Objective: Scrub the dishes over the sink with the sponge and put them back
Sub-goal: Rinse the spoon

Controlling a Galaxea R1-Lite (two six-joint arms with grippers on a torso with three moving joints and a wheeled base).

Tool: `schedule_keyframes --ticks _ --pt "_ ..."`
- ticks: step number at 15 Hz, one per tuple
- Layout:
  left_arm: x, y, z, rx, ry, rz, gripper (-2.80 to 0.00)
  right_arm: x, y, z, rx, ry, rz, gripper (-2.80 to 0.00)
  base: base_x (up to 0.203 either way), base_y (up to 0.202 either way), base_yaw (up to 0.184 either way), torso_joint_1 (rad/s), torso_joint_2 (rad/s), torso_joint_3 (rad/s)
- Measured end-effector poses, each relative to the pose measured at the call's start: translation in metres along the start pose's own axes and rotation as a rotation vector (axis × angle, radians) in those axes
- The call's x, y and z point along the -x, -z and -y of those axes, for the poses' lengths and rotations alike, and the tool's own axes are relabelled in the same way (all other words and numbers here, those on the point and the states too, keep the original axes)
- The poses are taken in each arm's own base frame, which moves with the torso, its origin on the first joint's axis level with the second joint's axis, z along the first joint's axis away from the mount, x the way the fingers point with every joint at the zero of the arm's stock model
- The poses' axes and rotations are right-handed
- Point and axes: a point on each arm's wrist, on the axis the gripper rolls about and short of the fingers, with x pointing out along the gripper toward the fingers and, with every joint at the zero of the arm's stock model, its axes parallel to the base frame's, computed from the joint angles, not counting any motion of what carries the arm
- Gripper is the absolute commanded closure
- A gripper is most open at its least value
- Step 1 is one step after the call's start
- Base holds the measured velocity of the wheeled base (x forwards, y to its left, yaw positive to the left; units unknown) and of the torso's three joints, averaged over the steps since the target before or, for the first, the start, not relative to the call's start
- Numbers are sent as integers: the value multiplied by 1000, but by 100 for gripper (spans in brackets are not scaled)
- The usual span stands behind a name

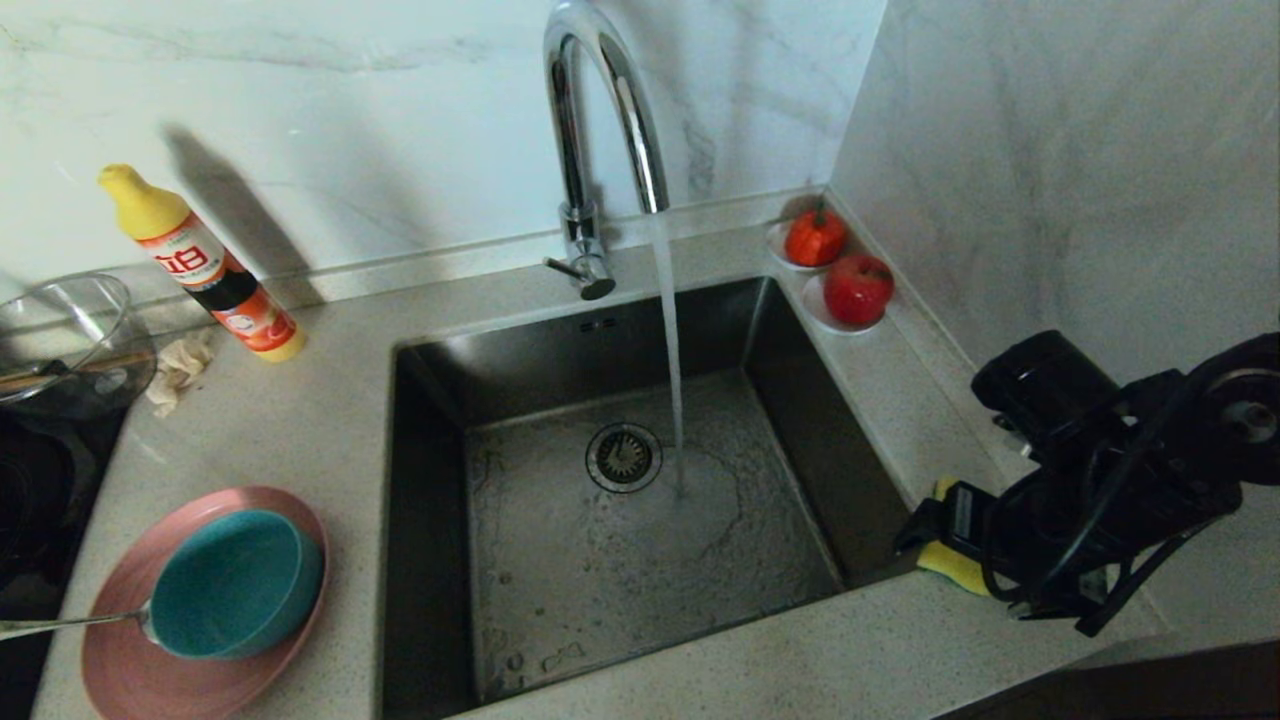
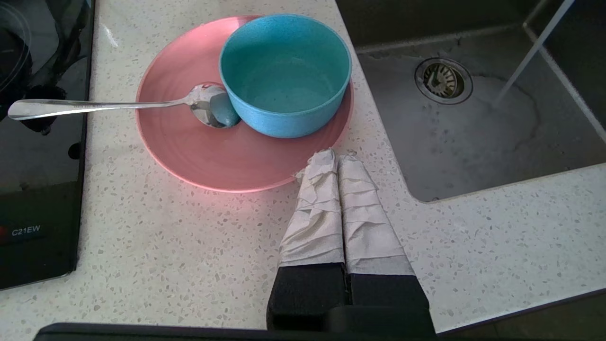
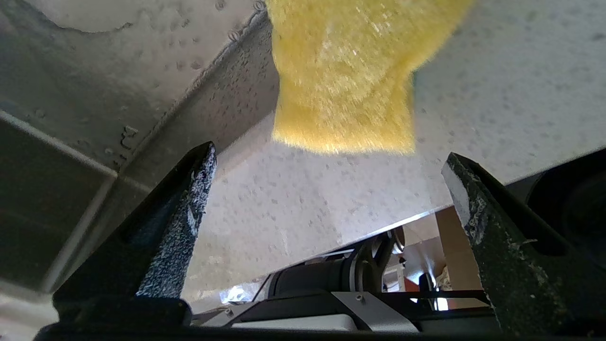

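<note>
The pink plate (image 1: pixel 130 660) lies on the counter left of the sink (image 1: pixel 640 560). On it stand the teal bowl (image 1: pixel 235 585) and the spoon (image 1: pixel 60 625), whose handle sticks out to the left. The yellow sponge (image 1: pixel 955 568) rests on the counter at the sink's right rim, partly hidden under my right arm (image 1: pixel 1100 470). My right gripper (image 3: pixel 329 154) is open, and the sponge (image 3: pixel 345 71) lies just beyond its fingertips, not between them. The left gripper (image 2: pixel 337 158) is shut and empty above the counter, its tips near the plate's (image 2: pixel 213 156) rim. It is out of the head view.
Water runs from the chrome tap (image 1: pixel 600 120) onto the sink floor beside the drain strainer (image 1: pixel 623 457). A dish-soap bottle (image 1: pixel 200 265), a cloth scrap (image 1: pixel 180 365) and a glass bowl (image 1: pixel 60 340) are at back left. Two saucers with red fruit (image 1: pixel 840 270) sit in the back right corner. A black hob (image 2: pixel 38 142) borders the plate.
</note>
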Motion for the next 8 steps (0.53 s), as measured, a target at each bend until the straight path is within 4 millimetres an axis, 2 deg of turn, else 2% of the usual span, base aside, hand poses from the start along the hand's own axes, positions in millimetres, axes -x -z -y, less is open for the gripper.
schedule_keyframes --ticks 3,8 --pt "0 0 0 0 0 0 0 -6 -5 -2 -19 7 2 -280 0 0 0 0 0 0" --pt "0 0 0 0 1 0 0 -4 -13 -7 -52 -11 23 -280 0 0 0 0 0 0"
